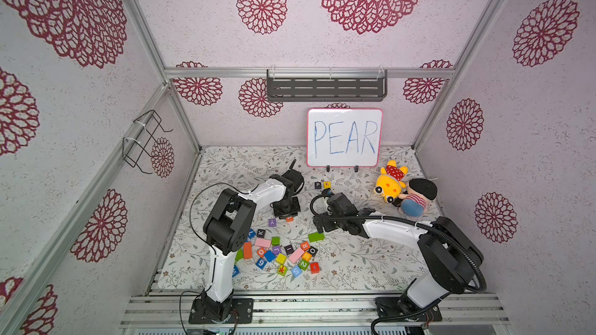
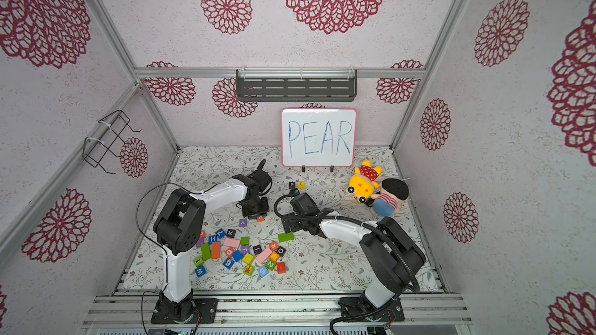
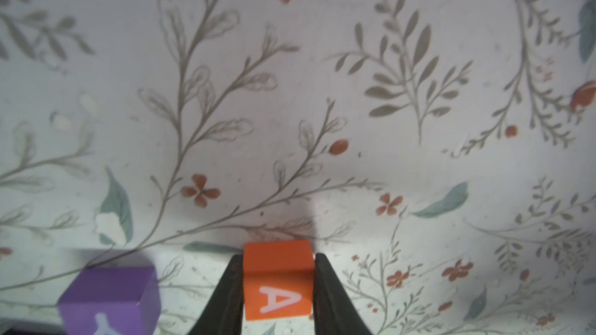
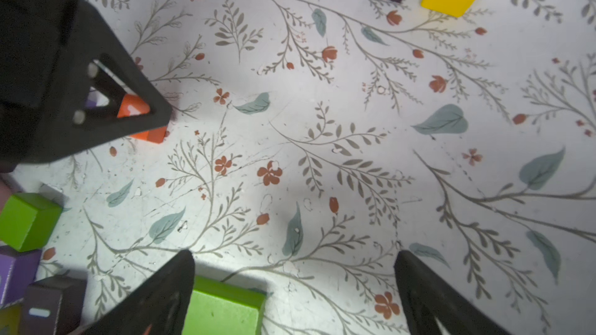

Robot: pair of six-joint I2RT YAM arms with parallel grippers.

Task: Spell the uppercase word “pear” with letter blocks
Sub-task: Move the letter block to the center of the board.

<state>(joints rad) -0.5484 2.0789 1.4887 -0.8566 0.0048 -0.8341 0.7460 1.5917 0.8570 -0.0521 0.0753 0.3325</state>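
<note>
Two of four letters are set, black P and yellow E side by side on the tabletop before the whiteboard, which reads PEAR; left fingers clench orange A beside purple Y; orange R lies in the pile — both remain to place; right fingers spread wide, empty

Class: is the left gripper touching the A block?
Touching. The left wrist view shows the left gripper with fingers pressed on both sides of the A block.
</note>
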